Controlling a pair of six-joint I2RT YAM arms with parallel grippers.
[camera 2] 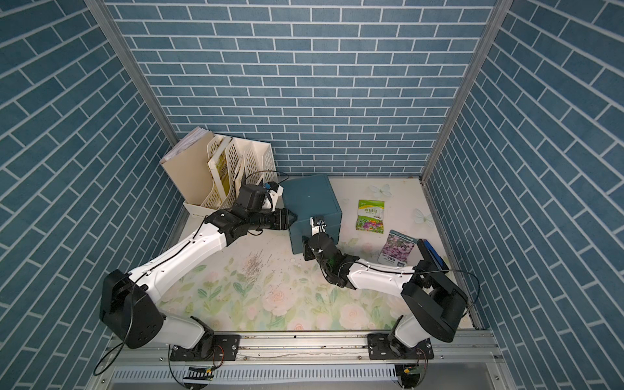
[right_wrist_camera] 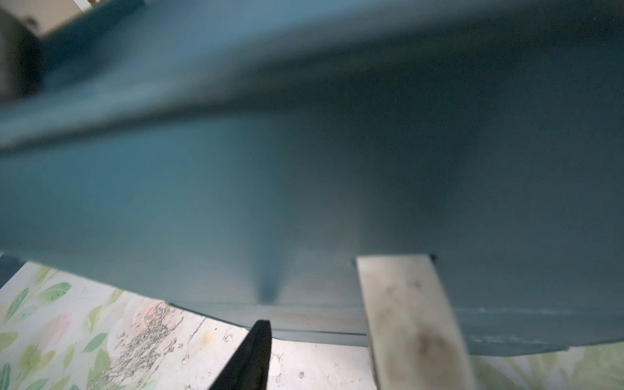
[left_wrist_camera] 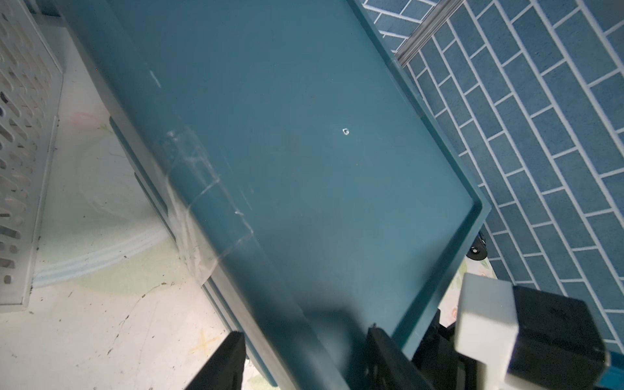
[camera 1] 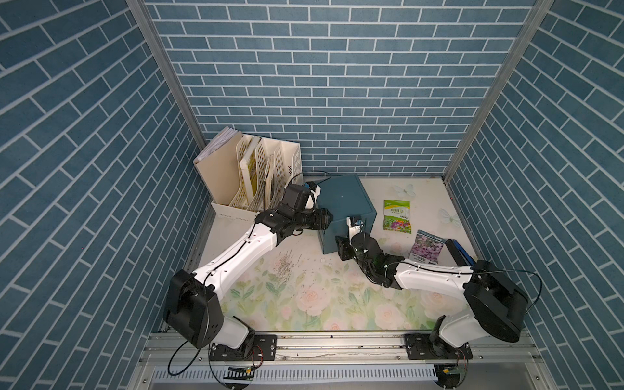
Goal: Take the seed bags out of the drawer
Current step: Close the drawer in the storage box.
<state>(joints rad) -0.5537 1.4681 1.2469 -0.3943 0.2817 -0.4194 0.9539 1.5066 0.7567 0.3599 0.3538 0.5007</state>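
Two seed bags lie on the floral table right of the teal drawer cabinet: a green-white one and, nearer, a pink-purple one. The cabinet's drawer front looks pushed in, so its inside is hidden. My left gripper is at the cabinet's left top edge, its fingers astride the rim but not shut on it. My right gripper is low at the cabinet's front, close to the drawer face, with its jaws apart and nothing between them.
A cream file organiser with folders and books stands back left, close behind the left wrist. A dark flat thing with a blue edge leans at the right wall beside the pink-purple bag. Dry crumbs are scattered mid-table.
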